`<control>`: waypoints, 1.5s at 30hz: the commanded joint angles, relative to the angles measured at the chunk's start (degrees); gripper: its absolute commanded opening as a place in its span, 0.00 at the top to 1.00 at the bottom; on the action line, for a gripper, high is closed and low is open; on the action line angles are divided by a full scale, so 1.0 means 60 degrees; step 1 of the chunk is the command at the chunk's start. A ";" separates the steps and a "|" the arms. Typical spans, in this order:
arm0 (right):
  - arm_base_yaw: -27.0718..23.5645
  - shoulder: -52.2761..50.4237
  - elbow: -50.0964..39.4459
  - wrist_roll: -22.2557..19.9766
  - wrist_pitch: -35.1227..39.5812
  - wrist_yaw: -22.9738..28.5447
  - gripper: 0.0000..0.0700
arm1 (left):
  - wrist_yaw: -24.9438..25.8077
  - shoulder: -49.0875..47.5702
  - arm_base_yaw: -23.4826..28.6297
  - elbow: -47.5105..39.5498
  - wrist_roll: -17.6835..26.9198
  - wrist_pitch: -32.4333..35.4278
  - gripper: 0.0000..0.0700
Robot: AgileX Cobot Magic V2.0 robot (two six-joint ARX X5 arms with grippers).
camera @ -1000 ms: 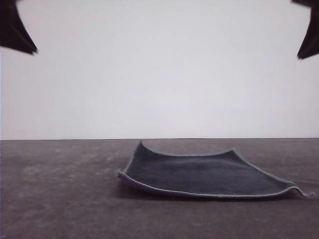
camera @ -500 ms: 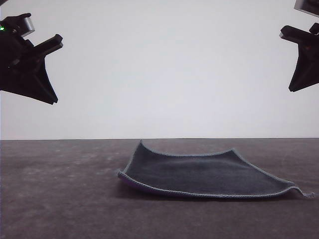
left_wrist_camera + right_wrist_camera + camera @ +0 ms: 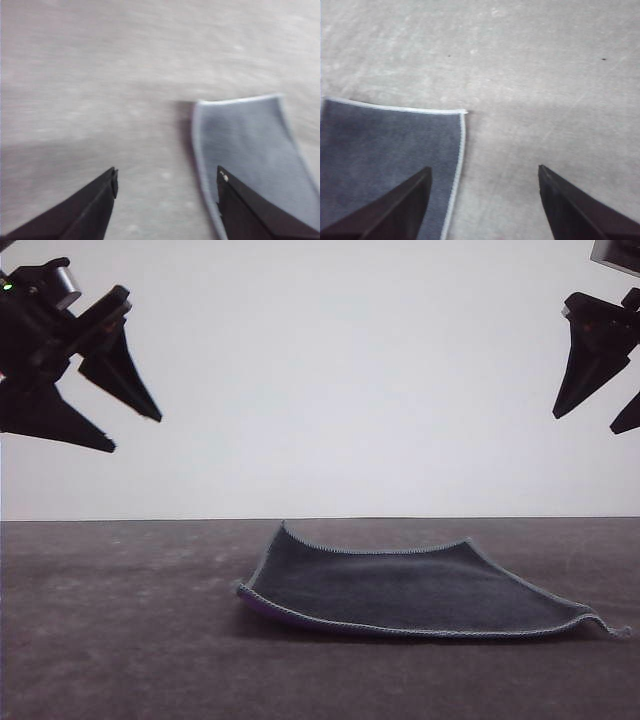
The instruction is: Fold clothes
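The clothes (image 3: 400,590) are one small square cloth lying spread on the dark table, grey face up, with a sliver of purple under its near left edge. My left gripper (image 3: 135,432) hangs open, high at the far left, well above the cloth. My right gripper (image 3: 585,422) hangs open, high at the far right. In the left wrist view the clothes (image 3: 250,150) show a corner past the open left gripper (image 3: 166,176). In the right wrist view the clothes (image 3: 390,150) show another corner beside the open right gripper (image 3: 485,169). Nothing is between either pair of fingers.
The dark grey table (image 3: 120,620) stretches across the front view, with a plain white wall (image 3: 350,370) behind it. The cloth's right front corner (image 3: 610,627) curls up slightly.
Both arms have come down and inward into the front view. The fingers of both grippers have spread apart. The cloth has not moved.
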 commanded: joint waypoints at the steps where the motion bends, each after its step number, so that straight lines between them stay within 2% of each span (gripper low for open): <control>1: 0.0019 0.0402 0.0143 -0.0083 0.0130 -0.0347 0.38 | 0.0129 0.0350 -0.0094 0.0147 -0.0204 0.0297 0.44; 7: 0.0021 0.1952 0.0627 -0.0063 0.0312 -0.1340 0.38 | 0.0473 0.1556 -0.0407 0.0594 -0.0467 0.0880 0.44; 12: 0.0021 0.3435 0.1438 -0.0056 0.0343 -0.2001 0.38 | 0.0663 0.2993 -0.0729 0.1476 -0.0464 0.0929 0.44; 24: 0.0021 0.6205 0.3427 0.0019 0.0365 -0.2450 0.38 | 0.0918 0.5966 -0.1265 0.4109 -0.0371 0.0554 0.44; 34: 0.0034 0.7545 0.4125 0.0187 0.0472 -0.3256 0.38 | 0.0952 0.6820 -0.1493 0.4703 -0.0371 0.0397 0.44; 41: 0.0113 0.7773 0.4136 0.0250 0.0585 -0.3494 0.38 | 0.0949 0.6888 -0.1734 0.4703 -0.0349 0.0415 0.44; 45: 0.0152 0.7773 0.4136 0.0420 0.0785 -0.3932 0.38 | 0.0949 0.6888 -0.1831 0.4703 -0.0352 0.0419 0.44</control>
